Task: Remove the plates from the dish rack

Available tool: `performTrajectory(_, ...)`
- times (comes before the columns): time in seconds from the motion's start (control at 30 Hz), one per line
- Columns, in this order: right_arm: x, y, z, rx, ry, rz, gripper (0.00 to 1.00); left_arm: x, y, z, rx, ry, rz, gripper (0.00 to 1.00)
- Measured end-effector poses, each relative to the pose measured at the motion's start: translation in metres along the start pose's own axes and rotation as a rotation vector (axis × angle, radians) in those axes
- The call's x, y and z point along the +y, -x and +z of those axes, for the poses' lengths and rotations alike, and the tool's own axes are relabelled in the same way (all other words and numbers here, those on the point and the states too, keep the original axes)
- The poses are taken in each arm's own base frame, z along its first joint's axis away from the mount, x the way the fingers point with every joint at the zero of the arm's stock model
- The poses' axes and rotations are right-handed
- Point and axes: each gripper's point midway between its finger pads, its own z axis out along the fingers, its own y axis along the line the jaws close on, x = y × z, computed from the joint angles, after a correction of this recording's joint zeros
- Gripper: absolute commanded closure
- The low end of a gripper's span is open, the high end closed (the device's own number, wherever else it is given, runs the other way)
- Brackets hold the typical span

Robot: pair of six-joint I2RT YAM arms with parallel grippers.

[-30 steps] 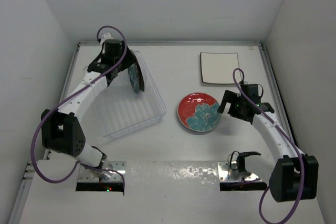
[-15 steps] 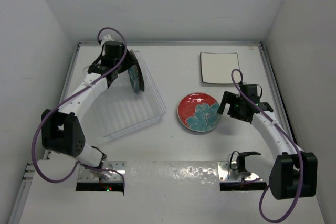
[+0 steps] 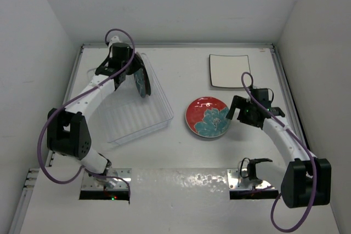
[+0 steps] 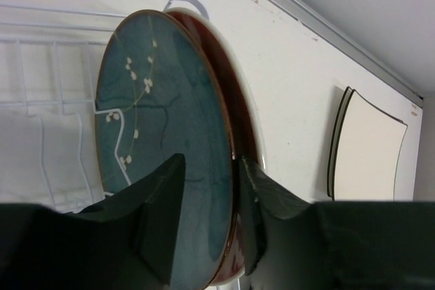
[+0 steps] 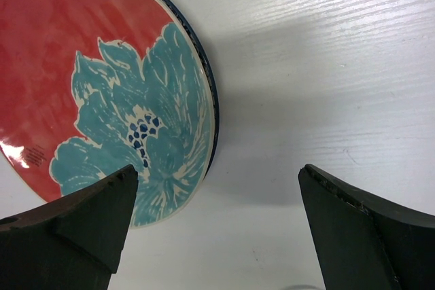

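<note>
Right now the left gripper (image 4: pixel 209 161) reaches into the clear ribbed plastic dish rack (image 4: pixel 54 52), its jaws narrowed around the upper edge of one of two plates standing upright on edge. One finger lies across the face of a round dark teal plate with small white blossoms (image 4: pixel 163 120). The other finger sits between the teal plate and a round red plate (image 4: pixel 241 106) just behind it. Whether the pads actually press on the rim I cannot tell. Beyond those jaws and off to their right, a square cream plate with a dark edge (image 4: pixel 367 147) lies flat on the white counter (image 5: pixel 306 66), well apart from the rack.

The right gripper (image 5: pixel 217 229) hovers low over the counter with its jaws spread wide and holding nothing. A round red plate with a large teal flower (image 5: pixel 102 86) lies flat ahead of them, toward the left finger, its dark rim just beyond the gap.
</note>
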Motion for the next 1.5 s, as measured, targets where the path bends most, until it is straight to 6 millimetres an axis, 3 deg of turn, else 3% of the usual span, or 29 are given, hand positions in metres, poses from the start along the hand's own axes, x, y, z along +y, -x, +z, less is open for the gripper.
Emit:
performTrajectory(0.33,0.001,-0.002,0.001,0.002,0.007,0.0,0.01,-0.007,0.004,0.003,-0.015,-0.028,-0.005,1.0)
performTrajectory(0.73,0.001,0.006,-0.006,-0.046,0.009,-0.003,0.01,0.005,0.018,-0.024,-0.012,0.048,0.092,1.0)
performTrajectory(0.9,0.001,0.009,-0.011,-0.052,0.001,-0.004,0.01,-0.013,0.043,-0.044,-0.043,0.014,0.145,1.0)
performTrajectory(1.07,0.005,0.018,-0.019,-0.069,0.004,-0.005,0.01,-0.039,0.08,-0.068,-0.116,-0.041,0.216,1.0)
performTrajectory(1.23,0.018,0.037,-0.034,-0.103,0.044,-0.009,0.01,-0.045,0.107,-0.095,-0.193,-0.032,0.331,1.0)
performTrajectory(1.33,0.037,0.055,-0.049,-0.133,0.123,-0.016,0.01,-0.062,0.103,-0.111,-0.229,-0.018,0.474,1.0)
performTrajectory(1.4,0.054,0.068,-0.062,-0.154,0.196,-0.021,0.01,-0.084,0.089,-0.123,-0.257,-0.013,0.607,1.0)
performTrajectory(1.5,0.082,0.085,-0.087,-0.179,0.329,-0.02,0.01,-0.127,0.047,-0.149,-0.274,-0.07,0.832,1.0)
